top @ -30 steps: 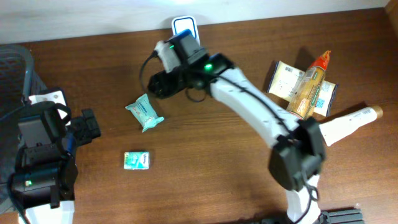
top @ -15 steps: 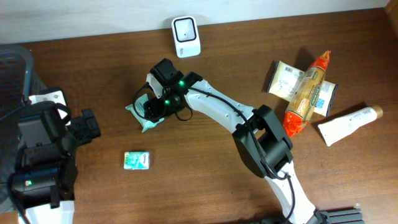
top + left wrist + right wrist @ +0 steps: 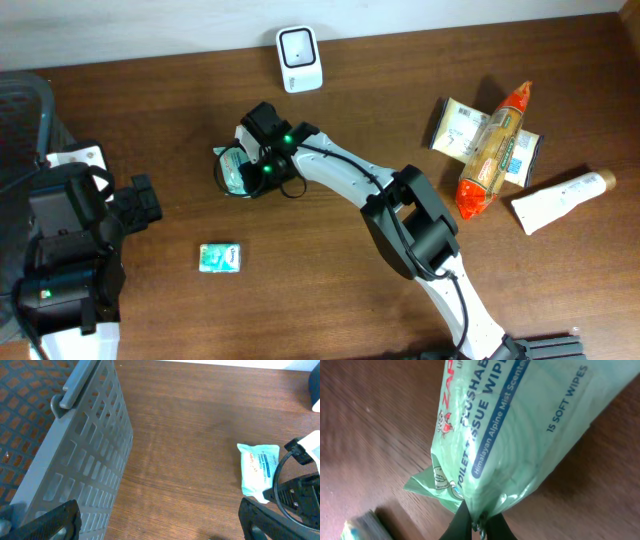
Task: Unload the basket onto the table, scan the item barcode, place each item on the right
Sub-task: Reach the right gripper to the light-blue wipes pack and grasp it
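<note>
A pale green pack of tissue wipes lies left of the table's middle. My right gripper is shut on the pack's crimped end, with the film pinched between its two black fingers. The left wrist view shows the same pack at its right side. The white barcode scanner stands at the back edge of the table. My left gripper hangs open at the far left, with nothing between its fingers and bare wood below it.
A small green packet lies in front of the wipes. Snack packs and a white tube sit at the right. A grey mesh basket stands just left of my left gripper.
My right arm swung from beside the scanner down and left onto the wipes pack. Its fingers then closed on the pack's end. The left arm has not moved.
</note>
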You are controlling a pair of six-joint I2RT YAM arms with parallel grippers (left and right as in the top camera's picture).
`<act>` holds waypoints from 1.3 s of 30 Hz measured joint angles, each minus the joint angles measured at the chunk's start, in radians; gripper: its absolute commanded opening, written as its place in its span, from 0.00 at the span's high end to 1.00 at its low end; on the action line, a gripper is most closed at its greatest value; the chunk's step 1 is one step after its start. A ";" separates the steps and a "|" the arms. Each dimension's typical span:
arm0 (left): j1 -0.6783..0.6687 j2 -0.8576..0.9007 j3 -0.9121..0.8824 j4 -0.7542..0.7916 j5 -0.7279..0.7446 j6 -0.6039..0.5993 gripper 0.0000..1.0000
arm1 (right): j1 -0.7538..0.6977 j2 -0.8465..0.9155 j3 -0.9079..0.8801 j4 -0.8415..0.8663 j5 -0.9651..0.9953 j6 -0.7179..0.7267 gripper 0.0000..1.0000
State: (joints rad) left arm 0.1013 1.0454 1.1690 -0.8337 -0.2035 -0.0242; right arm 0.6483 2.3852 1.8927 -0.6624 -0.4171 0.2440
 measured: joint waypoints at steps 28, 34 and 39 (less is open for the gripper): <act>0.000 0.000 0.000 0.000 0.000 0.000 0.01 | 0.125 -0.058 0.002 -0.671 0.882 -0.130 0.50; 0.000 0.000 0.000 0.000 0.000 0.000 0.01 | 0.232 -0.058 0.002 -0.547 0.818 -0.214 0.47; 0.000 0.000 0.000 0.000 0.000 0.000 0.01 | 0.198 -0.058 0.105 -0.568 0.754 -0.232 0.44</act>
State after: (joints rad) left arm 0.1013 1.0454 1.1690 -0.8333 -0.2035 -0.0242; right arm 0.8459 2.3268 1.9972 -1.2308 0.3367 0.0116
